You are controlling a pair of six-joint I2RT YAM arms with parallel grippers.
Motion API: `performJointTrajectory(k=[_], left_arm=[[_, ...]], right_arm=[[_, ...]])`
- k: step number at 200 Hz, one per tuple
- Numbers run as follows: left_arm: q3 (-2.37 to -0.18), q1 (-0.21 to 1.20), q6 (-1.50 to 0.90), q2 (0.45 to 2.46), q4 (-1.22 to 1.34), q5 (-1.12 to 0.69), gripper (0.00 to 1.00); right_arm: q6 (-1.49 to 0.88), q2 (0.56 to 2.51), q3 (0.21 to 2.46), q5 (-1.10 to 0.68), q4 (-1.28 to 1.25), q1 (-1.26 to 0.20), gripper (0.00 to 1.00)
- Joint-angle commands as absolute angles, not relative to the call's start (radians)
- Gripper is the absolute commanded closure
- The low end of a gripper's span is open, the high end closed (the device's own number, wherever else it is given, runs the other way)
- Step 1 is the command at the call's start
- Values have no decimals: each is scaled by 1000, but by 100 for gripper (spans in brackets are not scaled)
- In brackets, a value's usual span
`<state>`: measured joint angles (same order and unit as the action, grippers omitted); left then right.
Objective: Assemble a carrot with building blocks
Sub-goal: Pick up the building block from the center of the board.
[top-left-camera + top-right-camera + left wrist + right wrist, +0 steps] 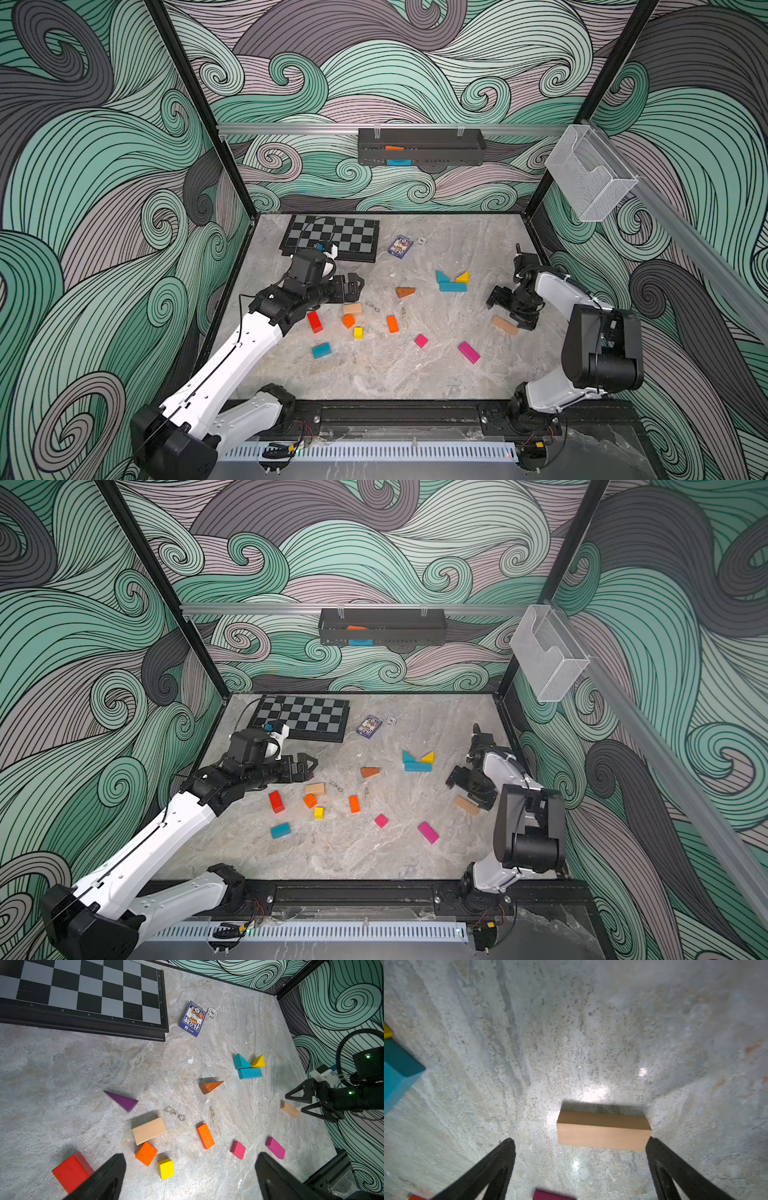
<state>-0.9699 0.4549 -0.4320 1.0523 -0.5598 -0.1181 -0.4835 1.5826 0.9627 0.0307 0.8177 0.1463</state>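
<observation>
Right gripper (580, 1139) is spread, empty; beige block (602, 1132) lies between its fingertips, nearer one. Left gripper (191, 1156) is spread, empty.

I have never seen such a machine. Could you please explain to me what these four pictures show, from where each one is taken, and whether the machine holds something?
This is a robot with two arms, standing at one edge of a marble table. The arms end in the left gripper and the right gripper, each with two fingers. Both are open and hold nothing. Two pictures look down from above, side by side. The other two come from cameras on the wrists. Scattered on the table lie building blocks, for example a red block, an orange cuboid and a brown wedge. At the far side are a chessboard and a card box. The right gripper hovers by a beige block.
</observation>
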Motion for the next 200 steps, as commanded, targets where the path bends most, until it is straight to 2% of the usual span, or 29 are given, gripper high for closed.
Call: performJointTrajectory(k=[1, 200], left_arm=[[-979, 461, -437, 1062, -544, -133, 1], [-988, 461, -444, 1127, -506, -180, 3]], right_arm=[[-459, 1611, 971, 60, 826, 150, 1], [-444, 1623, 889, 78, 766, 149, 3]])
